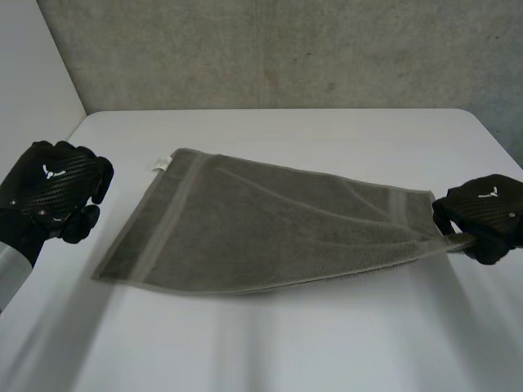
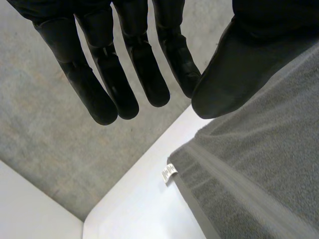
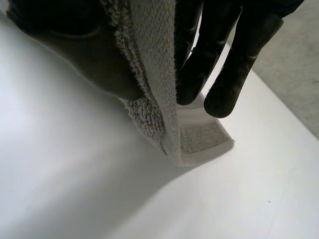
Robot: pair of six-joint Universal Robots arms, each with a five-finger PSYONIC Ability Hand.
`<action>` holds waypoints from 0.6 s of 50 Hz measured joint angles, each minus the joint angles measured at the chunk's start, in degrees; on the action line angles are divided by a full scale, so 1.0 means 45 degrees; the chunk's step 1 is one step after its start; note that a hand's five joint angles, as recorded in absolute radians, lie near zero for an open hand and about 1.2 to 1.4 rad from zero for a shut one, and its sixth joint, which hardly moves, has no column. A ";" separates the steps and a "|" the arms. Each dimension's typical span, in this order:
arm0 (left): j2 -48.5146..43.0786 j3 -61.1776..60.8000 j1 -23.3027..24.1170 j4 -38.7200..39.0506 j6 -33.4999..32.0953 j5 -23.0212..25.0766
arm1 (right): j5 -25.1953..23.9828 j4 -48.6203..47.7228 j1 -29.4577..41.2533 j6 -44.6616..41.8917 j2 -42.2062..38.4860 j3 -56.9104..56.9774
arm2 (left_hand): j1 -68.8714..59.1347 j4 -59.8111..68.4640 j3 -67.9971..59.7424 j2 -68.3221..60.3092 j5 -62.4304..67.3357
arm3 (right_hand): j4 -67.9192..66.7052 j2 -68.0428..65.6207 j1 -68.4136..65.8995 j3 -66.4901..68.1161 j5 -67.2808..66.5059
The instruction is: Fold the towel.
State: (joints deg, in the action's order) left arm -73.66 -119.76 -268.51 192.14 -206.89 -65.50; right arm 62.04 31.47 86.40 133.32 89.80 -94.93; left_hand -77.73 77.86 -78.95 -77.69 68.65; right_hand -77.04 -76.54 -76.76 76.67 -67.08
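Grey-green terry, the towel [image 1: 270,237] lies stretched across the middle of the white table [image 1: 327,131], running from about 9 o'clock to 3 o'clock in the head view. Its broad end sits toward 9 o'clock, with a small white label [image 1: 158,166] sticking out of the far corner there. It narrows toward 3 o'clock, where the right hand [image 1: 486,214] grasps it. The right wrist view shows that hand clamping the bunched edge between the thumb [image 3: 84,55] and the curled fingers [image 3: 234,74], with a folded corner hanging just below the fingertips. That corner looks very close to the tabletop, though I cannot tell whether it touches. The near long edge seems lifted a little, since a shadow lies beneath it.

At 9 o'clock the left hand [image 1: 57,192] hovers beside the towel's broad end, apart from the cloth. In its own wrist view the fingers hang straight and relaxed with the thumb alongside, holding nothing, and the towel's banded corner and label lie below
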 measured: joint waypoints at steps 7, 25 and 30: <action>-0.0138 0.0034 -0.0167 0.0179 0.0040 0.0348 | -0.1322 0.1291 -0.0957 -0.0865 -0.0056 0.0365 | 0.0003 0.0000 -0.0002 0.0000 0.0007 | 0.0000 0.0000 0.0000 0.0000 0.0000; -0.5072 -0.0460 -0.0004 0.2102 -0.0145 0.0662 | -0.1836 -0.2994 -0.1143 0.5066 -0.2157 0.0425 | 1.2991 -1.3012 1.3387 1.3022 -1.3607 | 0.0000 0.0000 0.0000 0.0000 -0.0002; -0.6280 0.0091 0.0137 0.2263 -0.0127 0.0581 | -0.1675 -0.4033 -0.1181 0.6559 -0.2968 0.0402 | 1.2965 -1.2982 1.3349 1.2949 -1.3371 | 0.0000 0.0000 0.0000 0.0000 -0.0002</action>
State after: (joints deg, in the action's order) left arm -101.91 -119.35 -267.89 202.33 -207.46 -62.88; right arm 54.50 13.32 81.09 162.84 76.45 -93.12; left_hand -19.39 19.44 -18.88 -19.42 8.48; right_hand -77.04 -76.54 -76.76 76.67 -67.09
